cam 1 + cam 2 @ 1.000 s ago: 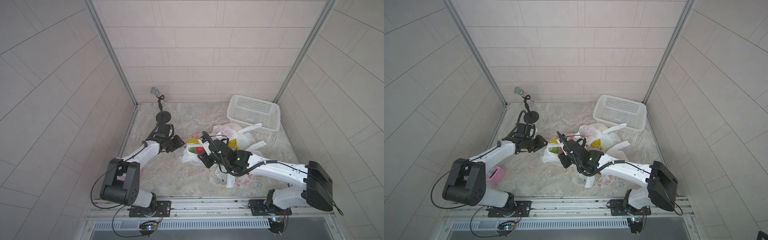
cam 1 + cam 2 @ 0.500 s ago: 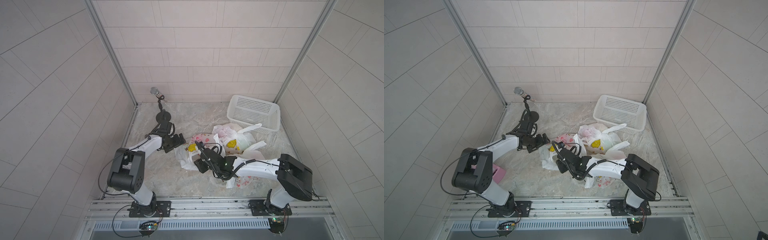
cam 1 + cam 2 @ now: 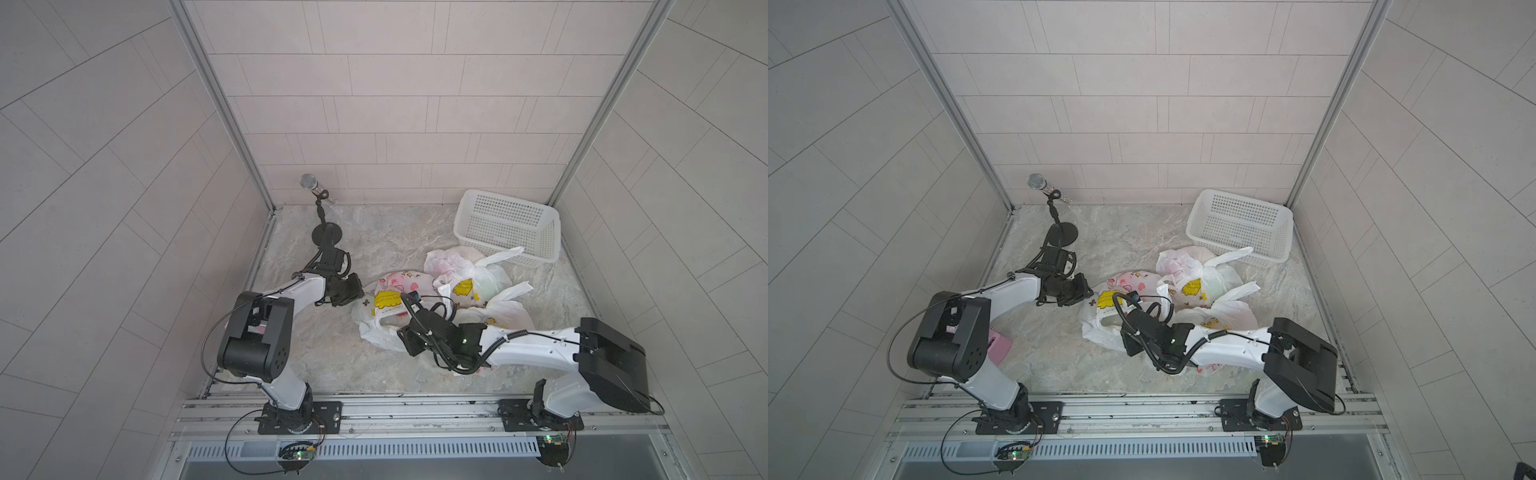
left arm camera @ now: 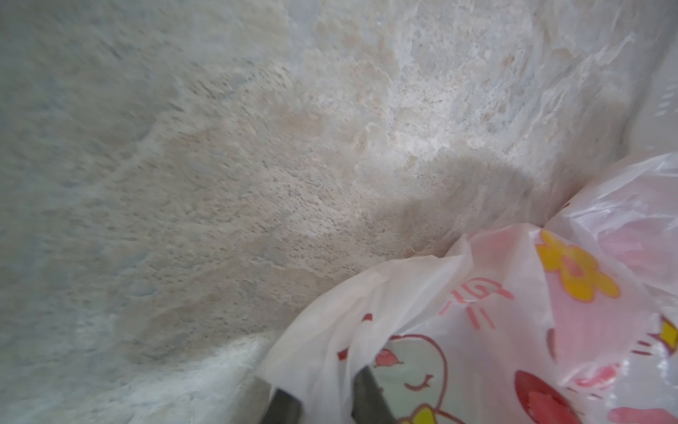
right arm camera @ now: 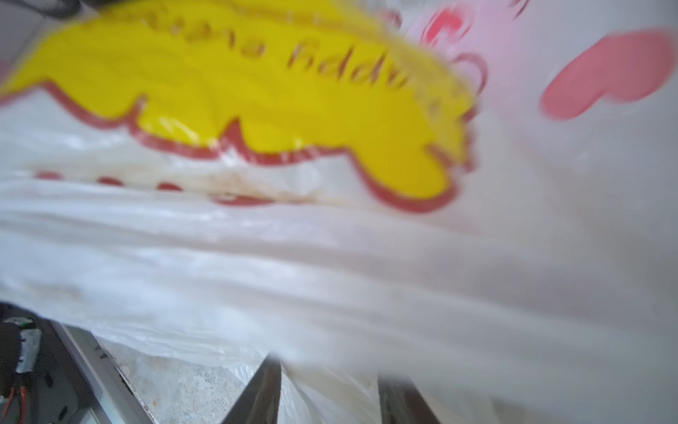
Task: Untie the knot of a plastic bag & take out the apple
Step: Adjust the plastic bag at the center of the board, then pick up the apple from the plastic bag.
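A white plastic bag (image 3: 384, 303) (image 3: 1100, 316) with yellow and red prints lies crumpled mid-floor. My left gripper (image 3: 358, 291) (image 3: 1090, 293) is at its left edge. In the left wrist view the gripper (image 4: 323, 381) is partly open around a fold of the bag (image 4: 477, 330). My right gripper (image 3: 405, 338) (image 3: 1128, 340) is at the bag's near side. In the right wrist view its jaws (image 5: 330, 370) stand apart, with bag film (image 5: 330, 257) lying over and between them. The apple and the knot are hidden in the crumpled plastic.
More printed bags (image 3: 469, 282) lie just right of the worked one. A white perforated basket (image 3: 507, 237) stands at the back right corner. A microphone on a stand (image 3: 309, 183) is at the back left. A pink object (image 3: 998, 347) lies by the left arm's base.
My left gripper has partly closed around the bag's left edge. The right gripper has drawn back a little toward the front rail, and the bag has shifted slightly.
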